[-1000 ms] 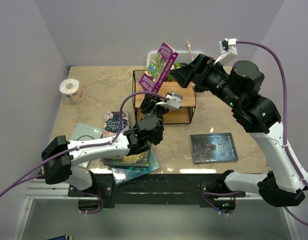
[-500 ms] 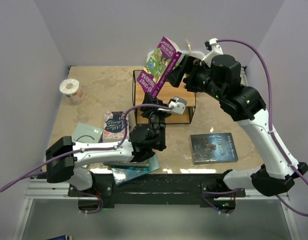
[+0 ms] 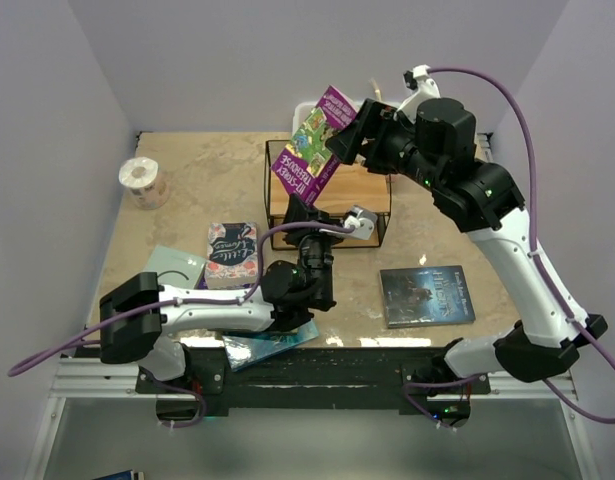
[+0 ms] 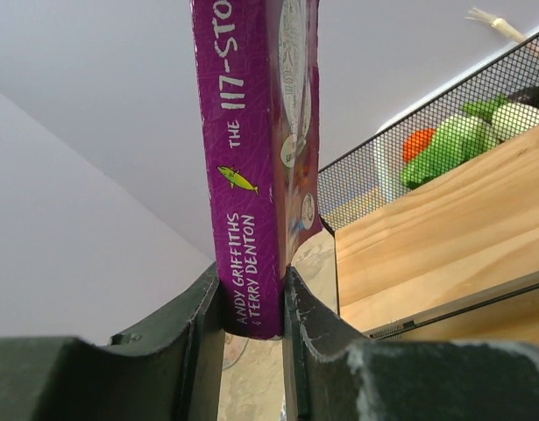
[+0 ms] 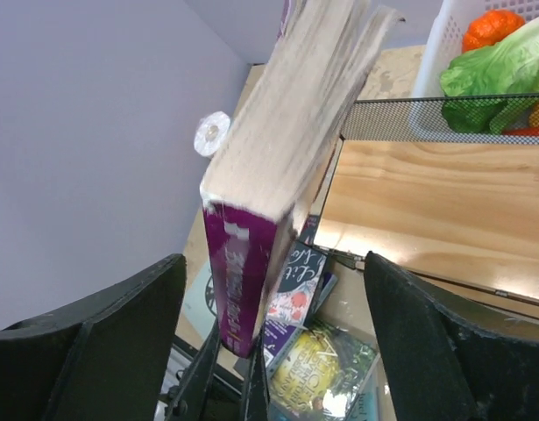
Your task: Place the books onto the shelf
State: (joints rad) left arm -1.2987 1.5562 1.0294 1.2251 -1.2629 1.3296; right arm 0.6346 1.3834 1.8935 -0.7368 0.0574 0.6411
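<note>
By the shelf [image 3: 359, 186], purple book [image 4: 251, 132], author names legible only in left wrist view, lower end pinched in left gripper [image 4: 251, 307], right gripper [image 5: 273, 272] spread wide around it, untouching.

Overhead faces table [image 3: 187, 170]; wrist views close, all share purple book [image 4: 251, 175], likely shelf [image 5: 427, 202].

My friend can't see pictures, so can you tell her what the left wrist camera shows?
A purple book stands upright, its bottom end pinched between the two dark fingers of the left gripper. To its right is a light wooden board of the shelf, with black mesh and green and orange vegetables behind it.
</note>
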